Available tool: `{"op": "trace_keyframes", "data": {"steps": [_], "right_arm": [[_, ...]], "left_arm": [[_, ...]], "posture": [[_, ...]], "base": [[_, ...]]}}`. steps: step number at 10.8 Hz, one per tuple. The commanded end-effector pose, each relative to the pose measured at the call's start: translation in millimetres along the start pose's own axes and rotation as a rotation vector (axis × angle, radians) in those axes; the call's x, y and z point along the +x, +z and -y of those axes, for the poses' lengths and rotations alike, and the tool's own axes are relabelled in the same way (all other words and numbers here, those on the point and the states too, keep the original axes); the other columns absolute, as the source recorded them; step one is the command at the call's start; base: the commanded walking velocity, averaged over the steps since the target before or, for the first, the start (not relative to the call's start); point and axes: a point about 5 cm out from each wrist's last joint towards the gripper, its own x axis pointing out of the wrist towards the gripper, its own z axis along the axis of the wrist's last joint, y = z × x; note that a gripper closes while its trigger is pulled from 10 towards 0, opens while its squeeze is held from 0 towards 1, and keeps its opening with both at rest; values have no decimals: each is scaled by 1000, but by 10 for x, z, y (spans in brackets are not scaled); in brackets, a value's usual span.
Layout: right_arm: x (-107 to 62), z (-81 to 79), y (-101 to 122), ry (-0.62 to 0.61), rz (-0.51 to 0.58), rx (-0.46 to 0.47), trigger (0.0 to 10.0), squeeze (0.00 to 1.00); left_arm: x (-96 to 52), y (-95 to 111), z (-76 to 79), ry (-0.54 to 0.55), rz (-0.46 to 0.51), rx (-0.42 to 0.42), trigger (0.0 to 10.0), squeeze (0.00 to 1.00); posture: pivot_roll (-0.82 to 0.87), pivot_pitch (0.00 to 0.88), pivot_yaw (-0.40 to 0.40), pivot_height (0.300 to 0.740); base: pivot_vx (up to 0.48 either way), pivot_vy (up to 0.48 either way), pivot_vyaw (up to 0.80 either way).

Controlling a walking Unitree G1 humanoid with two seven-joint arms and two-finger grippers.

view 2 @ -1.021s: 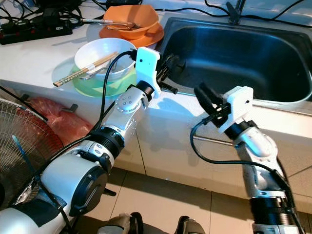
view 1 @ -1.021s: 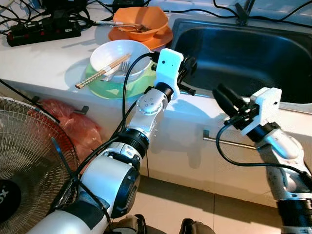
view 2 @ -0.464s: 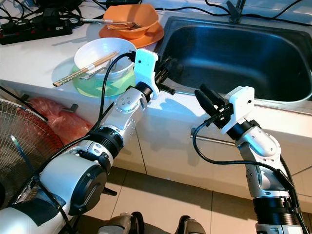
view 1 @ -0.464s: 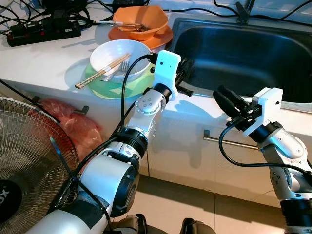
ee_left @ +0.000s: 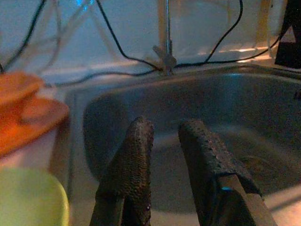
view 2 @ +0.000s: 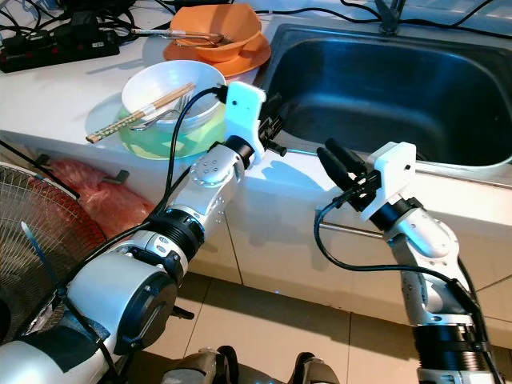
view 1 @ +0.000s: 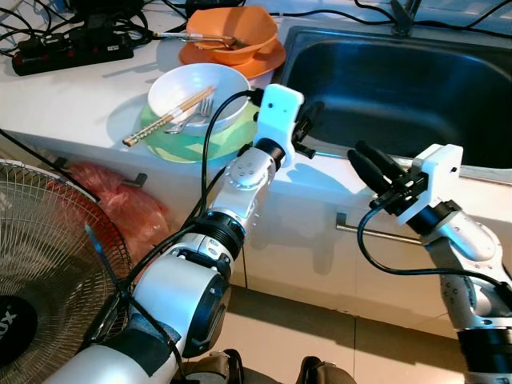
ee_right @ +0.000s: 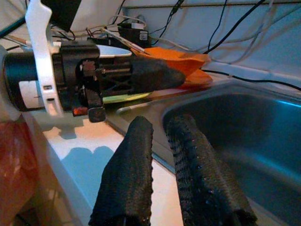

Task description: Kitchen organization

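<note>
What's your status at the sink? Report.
Left hand at the sink rim, open, empty. Right hand before the counter edge, open, empty. White bowl with chopsticks untouched on green plate.

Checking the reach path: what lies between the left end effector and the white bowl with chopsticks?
In the left eye view, the left end effector is separated from the white bowl by the green plate's rim and its own white wrist housing.
</note>
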Motion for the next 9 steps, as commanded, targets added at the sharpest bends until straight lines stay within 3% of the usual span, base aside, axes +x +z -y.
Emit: {"op": "trace_keyframes", "data": {"steps": [1,3,4,5,6,7,8,9], "right_arm": [[-15,-29,-5,9,-1,8,10000,0],[-9,-47,-41,4,-4,23,10000,0],[-2,-65,-60,7,-7,27,10000,0],[1,-63,-63,5,-6,30,10000,0],[8,-66,-71,8,-7,37,10000,0],[13,-71,-88,12,-11,42,10000,0],[36,-74,-105,17,-12,50,10000,0],[47,-75,-108,20,-13,50,10000,0]], "left_arm": [[67,200,-6,16,85,111,10000,0],[-23,480,-69,81,267,404,10000,0],[-153,513,-80,105,319,492,10000,0],[-300,518,-113,151,345,511,10000,0],[-531,605,-146,207,403,594,10000,0],[-674,688,-150,240,442,665,10000,0],[-883,682,-195,319,428,679,10000,0],[-956,616,-226,340,393,671,10000,0]], "posture": [[-21,166,78,740],[-10,169,77,740],[4,172,78,740],[13,177,74,740],[25,180,69,740],[40,176,65,740],[49,172,60,740],[50,169,55,740]], "base": [[0,0,0],[0,0,0],[0,0,0],[0,0,0],[0,0,0],[0,0,0],[0,0,0],[0,0,0]]}}
